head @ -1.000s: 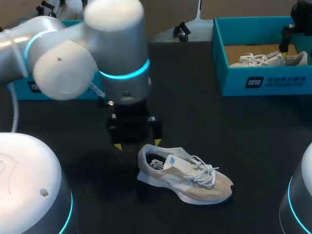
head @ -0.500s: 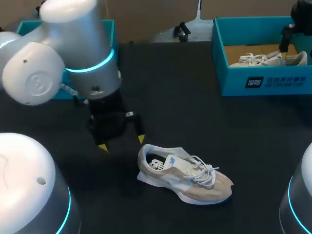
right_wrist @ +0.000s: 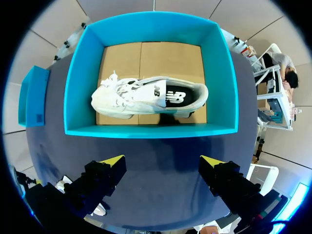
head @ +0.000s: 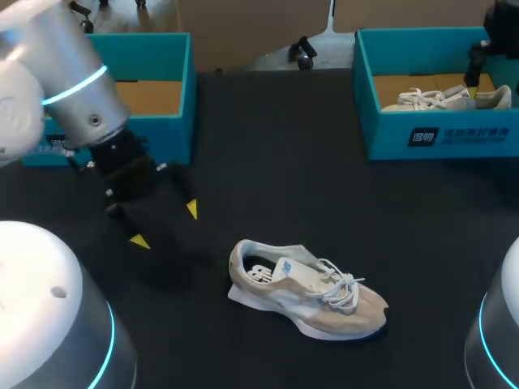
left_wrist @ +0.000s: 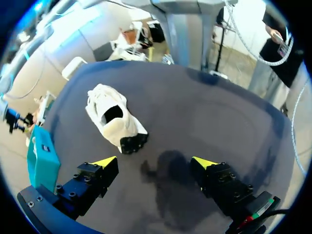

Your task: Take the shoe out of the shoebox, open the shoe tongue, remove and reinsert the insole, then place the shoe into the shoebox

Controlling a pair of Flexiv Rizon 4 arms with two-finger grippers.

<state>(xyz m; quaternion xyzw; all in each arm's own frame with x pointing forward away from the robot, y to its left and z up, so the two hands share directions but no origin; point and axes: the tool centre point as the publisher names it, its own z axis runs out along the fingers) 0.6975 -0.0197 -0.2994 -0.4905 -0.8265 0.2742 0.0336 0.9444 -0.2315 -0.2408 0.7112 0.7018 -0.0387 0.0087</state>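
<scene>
The beige shoe [head: 304, 288] lies on the table [head: 324, 178], apart from the left gripper [head: 166, 225], whose fingers are spread and empty. The right gripper [right_wrist: 162, 162], also spread, hangs above a shoebox [right_wrist: 151, 129] holding seemingly a second shoe [right_wrist: 146, 95].

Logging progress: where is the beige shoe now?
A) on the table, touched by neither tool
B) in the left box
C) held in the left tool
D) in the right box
A: the beige shoe lies on the table, the open left tool apart from it.

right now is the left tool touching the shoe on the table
Apart. In the head view, bare table separates the left tool from the shoe.
</scene>
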